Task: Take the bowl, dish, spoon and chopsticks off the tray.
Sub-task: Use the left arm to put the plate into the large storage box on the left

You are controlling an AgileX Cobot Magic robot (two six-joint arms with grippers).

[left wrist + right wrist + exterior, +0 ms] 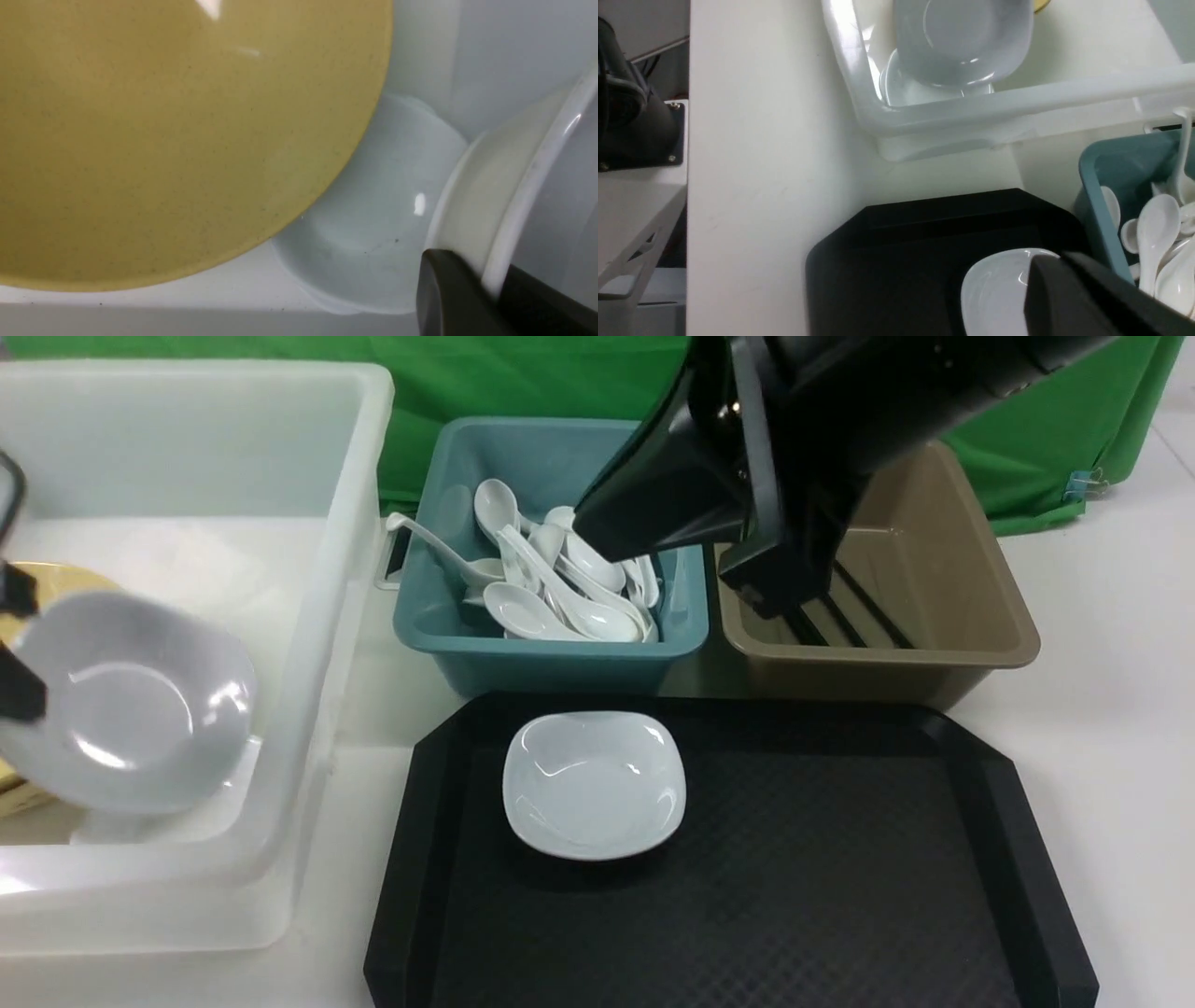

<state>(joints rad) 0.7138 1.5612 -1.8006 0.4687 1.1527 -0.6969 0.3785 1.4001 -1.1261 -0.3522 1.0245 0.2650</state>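
the left gripper [493,291] is clamped on the rim of a pale dish [131,700], holding it tilted in the air over the clear bin [355,616], which sits at 9 o'clock from the tray [980,859]. inside that bin the yellow bowl [56,581] lies toward the 9 o'clock side. the left wrist view shows a bottom dish [373,224] on the bin floor, part of it hidden behind the bowl's edge. the right gripper [775,597] is clenched shut and hangs over the teal tub. the brown tub [980,616] stands at 1 o'clock from the tray. black chopsticks [854,611] lie on that tub's floor. the teal tub [551,658], at 12 o'clock from the tray, holds a heap of white spoons [560,593] — which of them is the task's spoon cannot be told. one white dish [594,784] rests upright on the tray, toward its 11 o'clock corner — well apart from both grippers.
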